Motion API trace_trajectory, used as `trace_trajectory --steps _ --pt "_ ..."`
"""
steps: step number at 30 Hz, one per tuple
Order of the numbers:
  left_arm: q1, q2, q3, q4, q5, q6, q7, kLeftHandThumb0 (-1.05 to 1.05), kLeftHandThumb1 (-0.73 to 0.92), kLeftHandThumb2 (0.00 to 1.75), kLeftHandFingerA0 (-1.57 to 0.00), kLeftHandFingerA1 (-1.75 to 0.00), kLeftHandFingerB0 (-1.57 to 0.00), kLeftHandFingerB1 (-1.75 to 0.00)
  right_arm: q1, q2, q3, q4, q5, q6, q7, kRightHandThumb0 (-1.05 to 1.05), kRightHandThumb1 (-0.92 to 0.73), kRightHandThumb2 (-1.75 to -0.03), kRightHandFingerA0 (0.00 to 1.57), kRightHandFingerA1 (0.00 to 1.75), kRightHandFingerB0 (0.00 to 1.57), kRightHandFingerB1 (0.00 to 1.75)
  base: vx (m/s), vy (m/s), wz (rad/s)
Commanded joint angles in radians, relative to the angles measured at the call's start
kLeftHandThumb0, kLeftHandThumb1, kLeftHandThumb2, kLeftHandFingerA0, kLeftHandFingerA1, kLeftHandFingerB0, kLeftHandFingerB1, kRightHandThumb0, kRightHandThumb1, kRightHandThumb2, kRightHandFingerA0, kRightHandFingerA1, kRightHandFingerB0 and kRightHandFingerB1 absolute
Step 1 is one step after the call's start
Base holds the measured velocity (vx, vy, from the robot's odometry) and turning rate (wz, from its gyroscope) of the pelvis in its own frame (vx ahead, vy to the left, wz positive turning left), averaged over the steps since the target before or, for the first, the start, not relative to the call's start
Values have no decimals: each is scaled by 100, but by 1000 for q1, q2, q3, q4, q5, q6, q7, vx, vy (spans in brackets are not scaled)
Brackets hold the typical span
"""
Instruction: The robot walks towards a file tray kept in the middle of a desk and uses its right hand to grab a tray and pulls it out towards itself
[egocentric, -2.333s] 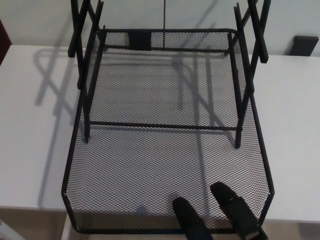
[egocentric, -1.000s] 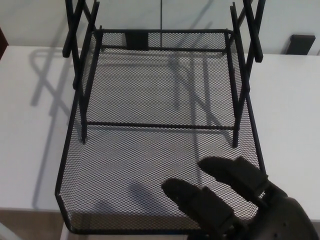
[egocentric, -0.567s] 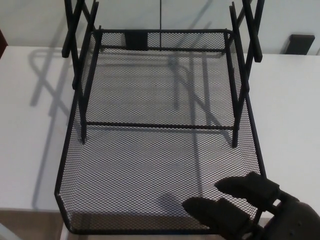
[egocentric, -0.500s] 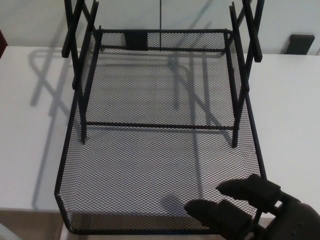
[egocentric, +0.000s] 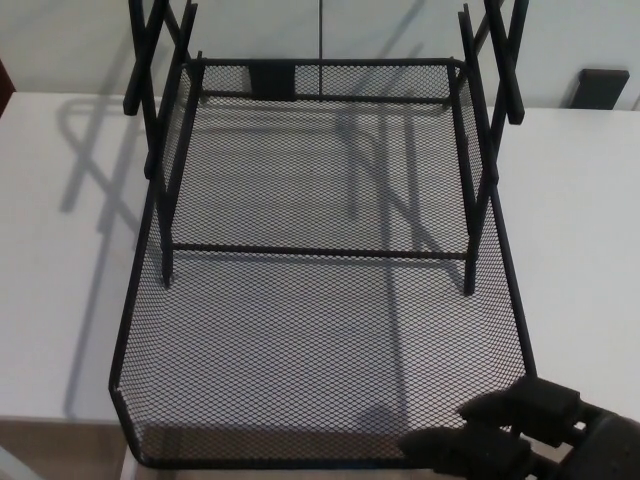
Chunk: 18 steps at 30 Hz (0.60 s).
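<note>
A black wire-mesh file tray lies slid out of its black rack on the white desk. Its front rim hangs slightly past the desk's near edge. My right hand shows at the bottom right corner of the head view, above the tray's front right corner. Its thick fingers are spread apart, point left and hold nothing. I cannot tell whether they touch the rim. The left hand does not show.
The rack's crossed uprights rise at both sides of the tray's rear half. A crossbar spans the tray's middle. A small black box sits at the desk's back right. The floor shows below the desk's front edge.
My right hand has drawn back toward the bottom right, off the tray's mesh floor to its front right corner. The tray sits in almost the same place as in the earliest frame.
</note>
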Motion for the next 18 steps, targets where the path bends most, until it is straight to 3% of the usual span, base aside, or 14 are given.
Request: trace_trajectory --steps 1,17,18 --pt "-25 58 -38 60 78 44 -29 -47 64 60 -55 -44 -42 -36 127 -235 -296 -174 975 -263 418 -61 -87 -66 43 60 41 45 0 0 0" --pt "-39 46 -57 89 92 25 -3 -49 67 60 -51 -47 -40 -35 127 -222 -372 -179 1045 -245 492 -61 -87 -66 43 60 41 45 0 0 0" --pt "-36 46 -55 84 86 28 -9 -53 54 86 -44 -57 -32 -48 126 -221 -375 -179 1049 -243 496 -61 -87 -66 43 60 41 45 0 0 0"
